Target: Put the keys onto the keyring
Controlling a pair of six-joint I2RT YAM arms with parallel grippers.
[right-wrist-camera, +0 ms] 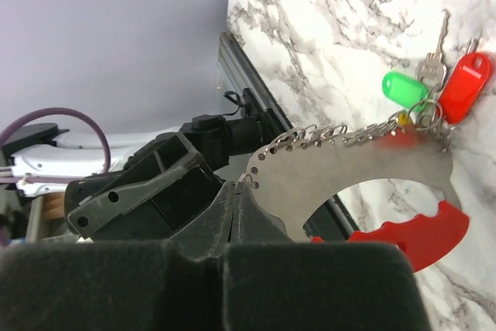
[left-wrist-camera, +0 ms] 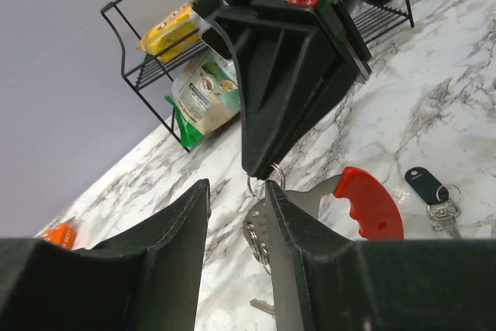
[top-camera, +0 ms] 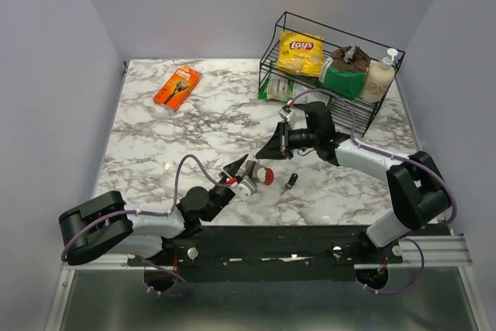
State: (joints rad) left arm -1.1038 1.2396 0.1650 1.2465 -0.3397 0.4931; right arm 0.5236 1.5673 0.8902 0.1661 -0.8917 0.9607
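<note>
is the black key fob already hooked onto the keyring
No, the black key fob lies by itself on the marble table, with a clear gap between it and the red side of the keyring.

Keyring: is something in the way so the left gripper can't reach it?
Nothing I can see is. The left gripper has its open fingers right by the keyring, which the shut right gripper holds. The black-tagged key lies off to the side on the table, not between them.

Grey-and-red keyring (right-wrist-camera: 349, 172), grey-veined white table (top-camera: 178, 137)
</note>
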